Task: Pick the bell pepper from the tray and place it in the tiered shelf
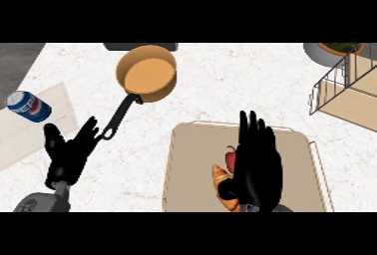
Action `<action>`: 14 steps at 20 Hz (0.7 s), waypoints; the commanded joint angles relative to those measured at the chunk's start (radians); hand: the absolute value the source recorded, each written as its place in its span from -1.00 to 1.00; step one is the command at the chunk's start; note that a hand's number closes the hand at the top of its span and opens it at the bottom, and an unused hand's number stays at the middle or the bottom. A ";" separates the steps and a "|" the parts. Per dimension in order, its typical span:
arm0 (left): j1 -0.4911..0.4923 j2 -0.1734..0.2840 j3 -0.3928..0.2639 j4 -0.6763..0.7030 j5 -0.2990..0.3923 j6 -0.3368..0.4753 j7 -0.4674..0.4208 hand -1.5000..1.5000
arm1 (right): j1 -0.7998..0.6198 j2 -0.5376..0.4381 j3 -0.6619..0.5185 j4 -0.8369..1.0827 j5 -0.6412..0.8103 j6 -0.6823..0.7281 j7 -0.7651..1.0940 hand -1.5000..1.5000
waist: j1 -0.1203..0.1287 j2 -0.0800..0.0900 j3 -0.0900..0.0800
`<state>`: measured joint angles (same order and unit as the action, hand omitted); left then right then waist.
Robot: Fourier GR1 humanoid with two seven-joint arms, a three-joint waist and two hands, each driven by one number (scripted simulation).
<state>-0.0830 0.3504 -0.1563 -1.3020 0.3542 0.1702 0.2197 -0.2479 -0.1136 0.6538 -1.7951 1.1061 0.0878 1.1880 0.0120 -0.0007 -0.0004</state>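
A red bell pepper [231, 159] lies on the beige tray [193, 164], mostly hidden by my right hand [258, 159]. That hand hovers over the tray with fingers straight, pointing away from me, just right of and above the pepper. An orange croissant [222, 183] lies next to the pepper, partly under the hand's thumb. The tiered shelf [346, 89], a wire frame with wooden boards, stands at the far right. My left hand [68, 152] rests open at the lower left, fingers up.
An orange pan [148, 73] with a black handle [119, 116] sits at the upper middle. A blue soda can [28, 105] lies on a pale mat at the left. A potted plant [335, 50] shows at the top right.
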 commanded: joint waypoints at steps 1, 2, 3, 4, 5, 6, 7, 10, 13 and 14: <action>0.034 0.009 0.000 -0.024 -0.002 -0.011 0.004 0.00 | -0.015 0.098 -0.015 0.067 0.066 0.112 0.209 -1.00 | -0.004 -0.002 -0.001; 0.036 0.011 0.003 -0.051 0.010 -0.010 0.034 0.00 | -0.019 0.109 -0.041 0.080 0.070 0.117 0.197 -1.00 | -0.003 -0.002 0.000; -0.006 -0.013 -0.009 -0.037 -0.013 0.037 0.065 0.00 | 0.012 0.110 0.022 0.095 0.111 0.074 0.225 -1.00 | -0.010 -0.002 0.000; -0.033 0.018 0.036 0.046 0.021 -0.042 0.019 0.00 | -0.033 0.110 -0.029 0.124 0.097 0.074 0.208 -1.00 | -0.013 0.003 -0.001; -0.021 -0.006 0.022 0.039 0.005 -0.020 0.015 0.00 | -0.057 0.111 -0.040 0.094 0.092 0.110 0.221 -1.00 | -0.011 0.001 -0.001; 0.042 -0.015 0.000 0.022 -0.017 -0.029 -0.047 0.00 | -0.027 0.111 -0.052 0.093 0.126 0.126 0.199 -1.00 | -0.010 -0.001 -0.001; 0.021 0.011 0.030 -0.014 0.017 -0.041 0.003 0.00 | -0.029 0.112 -0.013 0.133 0.130 0.094 0.225 -1.00 | -0.003 -0.001 0.000; 0.000 0.018 0.034 -0.024 0.019 -0.047 0.045 0.00 | -0.068 0.112 -0.020 0.118 0.130 0.106 0.260 -1.00 | -0.002 -0.001 0.000; 0.013 -0.018 0.014 -0.016 -0.025 -0.002 0.025 0.00 | 0.016 0.113 -0.034 0.158 0.168 0.054 0.185 -1.00 | -0.010 -0.001 0.000; 0.000 -0.001 0.026 -0.018 -0.015 -0.024 0.031 0.00 | -0.002 0.113 -0.006 0.216 0.161 0.001 0.216 -1.00 | -0.004 0.001 0.000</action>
<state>-0.0774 0.3475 -0.1336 -1.3101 0.3446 0.1506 0.2367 -0.2360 -0.0195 0.6168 -1.6400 1.2557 0.1164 1.1915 0.0052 -0.0010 -0.0002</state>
